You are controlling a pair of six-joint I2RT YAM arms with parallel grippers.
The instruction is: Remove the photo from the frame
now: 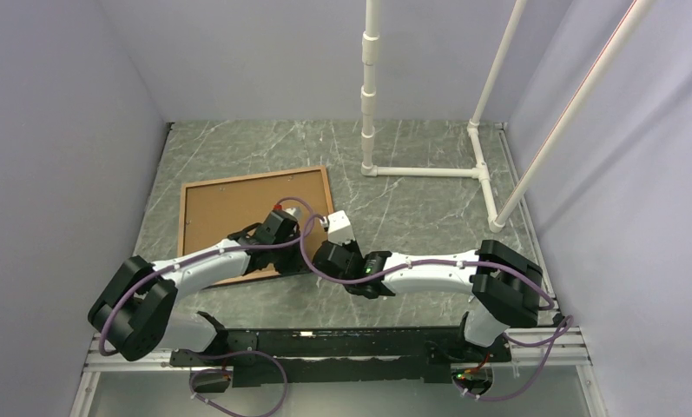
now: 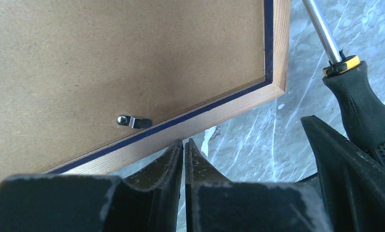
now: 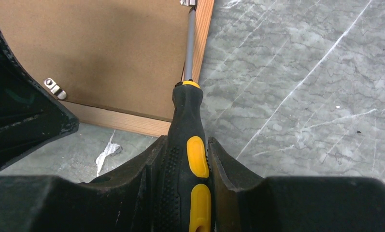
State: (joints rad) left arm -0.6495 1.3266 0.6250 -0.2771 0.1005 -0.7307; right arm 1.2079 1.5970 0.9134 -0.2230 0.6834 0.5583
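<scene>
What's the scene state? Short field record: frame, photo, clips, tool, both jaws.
frame: face down on table
photo: in frame, only brown hardboard back showing
clip: metal tab on the back, near frame's rail
screwdriver: shaft reaches second clip at frame edge
left gripper: jaws shut, empty, beside frame's rail
right gripper: jaws shut on screwdriver handle

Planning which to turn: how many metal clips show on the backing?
At least 4: one clip by the frame's near edge, a second clip at the screwdriver tip, more along the far and left edges; others may be hidden.
</scene>
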